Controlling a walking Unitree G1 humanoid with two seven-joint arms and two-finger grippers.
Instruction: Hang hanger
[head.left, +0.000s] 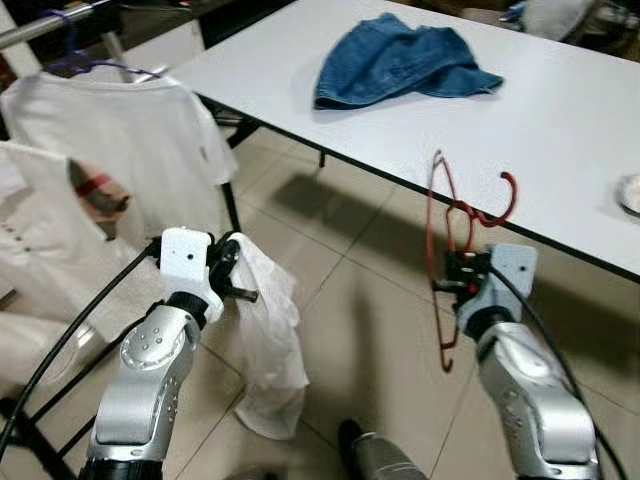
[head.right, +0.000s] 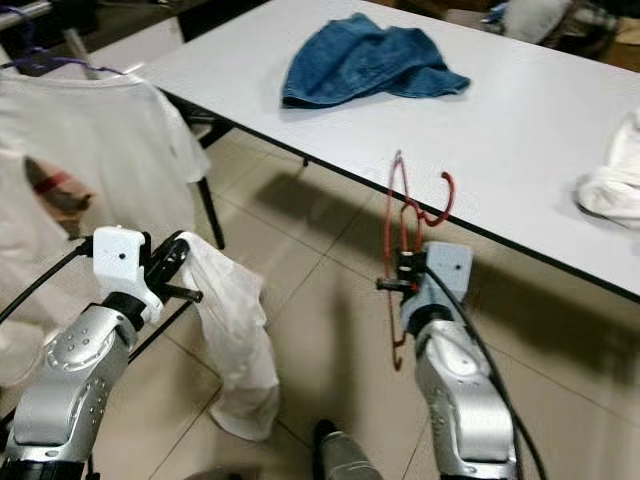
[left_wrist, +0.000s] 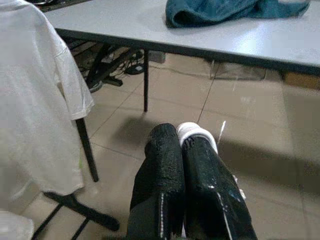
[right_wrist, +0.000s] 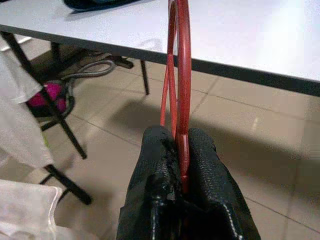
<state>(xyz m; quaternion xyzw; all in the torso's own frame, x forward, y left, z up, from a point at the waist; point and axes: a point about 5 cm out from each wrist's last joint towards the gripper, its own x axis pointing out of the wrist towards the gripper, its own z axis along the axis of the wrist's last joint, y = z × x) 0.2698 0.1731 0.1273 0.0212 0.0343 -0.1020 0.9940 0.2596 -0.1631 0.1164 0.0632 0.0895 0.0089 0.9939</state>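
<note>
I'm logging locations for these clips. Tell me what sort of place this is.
Probably a home laundry or clothes-sorting area. White shirts hang on a rack, a white table holds a denim garment, and the floor is tiled. The right gripper holds a red hanger, the left gripper a white cloth.

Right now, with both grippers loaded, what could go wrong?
1. The right gripper pinches the red hanger on one thin wire, so it could twist or slip out.
2. The hanger's hook sits near the table edge and could catch when lifted.
3. The white garment in the left gripper hangs close to the floor and may drag.
</note>
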